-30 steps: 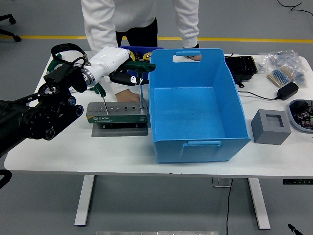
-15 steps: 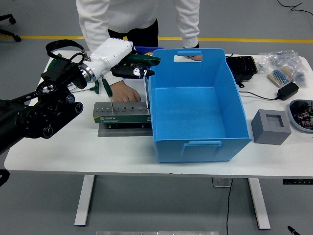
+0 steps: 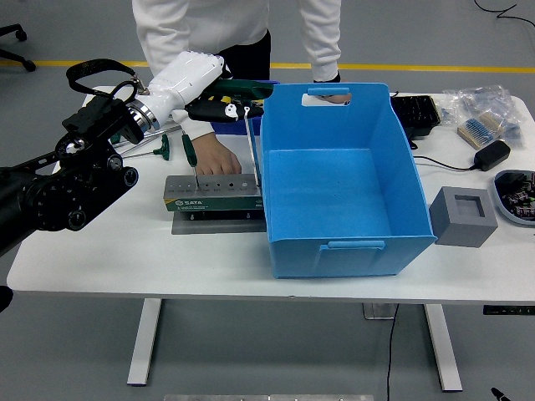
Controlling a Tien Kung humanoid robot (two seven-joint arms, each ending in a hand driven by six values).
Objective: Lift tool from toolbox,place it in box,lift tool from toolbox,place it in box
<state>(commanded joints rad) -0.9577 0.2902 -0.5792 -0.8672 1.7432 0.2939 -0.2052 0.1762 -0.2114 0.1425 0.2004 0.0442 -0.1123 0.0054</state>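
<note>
Fingers (image 3: 224, 108) of your left hand (image 3: 213, 100) are curled around the green handle of a T-handle tool (image 3: 250, 125), and its thin metal shaft hangs straight down from the grip. You can see the shaft's lower end close to the right end of the toolbox (image 3: 214, 194), just beside the left wall of the blue box (image 3: 338, 180); whether the tip is clear of the toolbox's holes you cannot tell from this view. The handle lies roughly level, pointing toward the blue box's upper left corner.

Your left arm comes in from the left, black at the elbow and white at the forearm, reaching over the back of the toolbox. Your right hand does not show.

The toolbox is a grey block with a row of holes along its top, standing on a dark base plate on the white bench (image 3: 125, 251). One more green-handled tool (image 3: 190, 153) stands upright in a hole near its left end. Another green-handled tool (image 3: 150, 154) lies flat on the bench behind the toolbox.

A person stands at the far side. One of their hands (image 3: 219, 156) rests on the bench just behind the toolbox, and the other hand (image 3: 336, 98) is at the blue box's far rim by its handle cut-out.

A grey foam block (image 3: 464, 215) sits to the right of the blue box.
</note>
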